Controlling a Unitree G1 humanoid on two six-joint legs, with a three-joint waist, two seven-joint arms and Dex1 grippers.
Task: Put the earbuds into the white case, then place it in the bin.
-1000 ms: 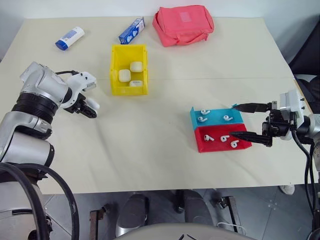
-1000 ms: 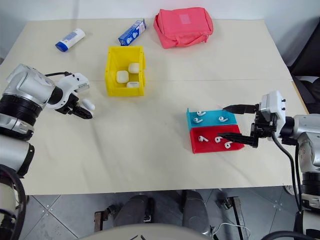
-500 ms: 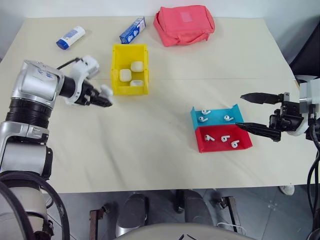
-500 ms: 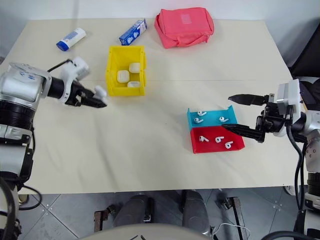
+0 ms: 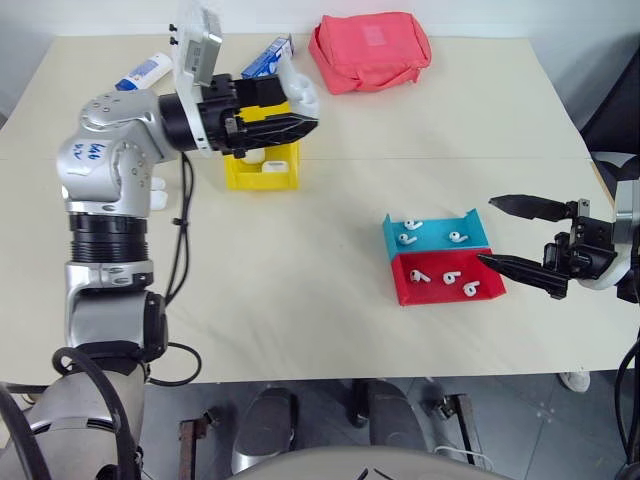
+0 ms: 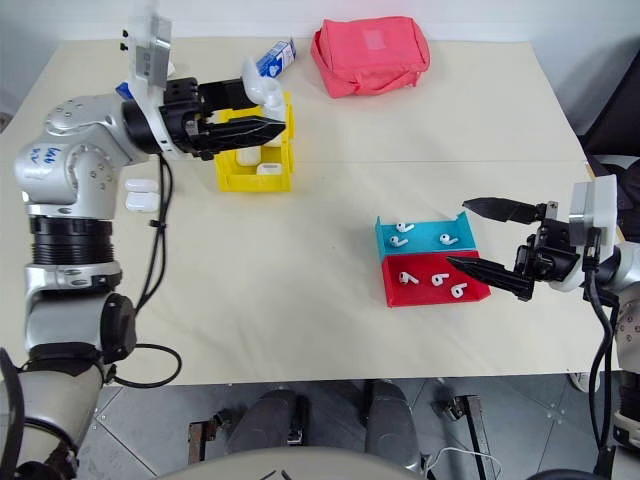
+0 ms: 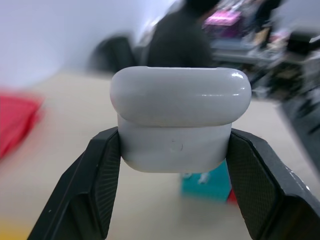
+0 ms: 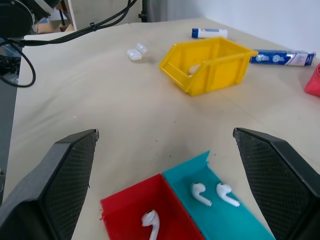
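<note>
Above the yellow bin [image 5: 262,165] at the back left of the desk [image 5: 330,270], our left gripper [image 5: 300,112] points toward our right, its fingers [image 7: 100,185] clamped on either side of a white case [image 7: 180,120] with its lid closed. More white cases [image 6: 262,158] lie inside the bin, and two others lie on the desk [image 8: 136,52] near it, on the side away from the trays. Over on our right, our right gripper [image 5: 525,235] hangs just beside the red tray [image 5: 445,280] and blue tray [image 5: 432,231], its fingers [image 8: 65,170] spread wide with nothing between them. We see three earbuds [image 5: 448,277] in the red tray and three more [image 5: 408,232] in the blue one. Behind the bin lie a blue-and-white box [image 5: 268,57], a white tube with a blue cap [image 5: 140,73] and a pink pouch [image 5: 368,48].
</note>
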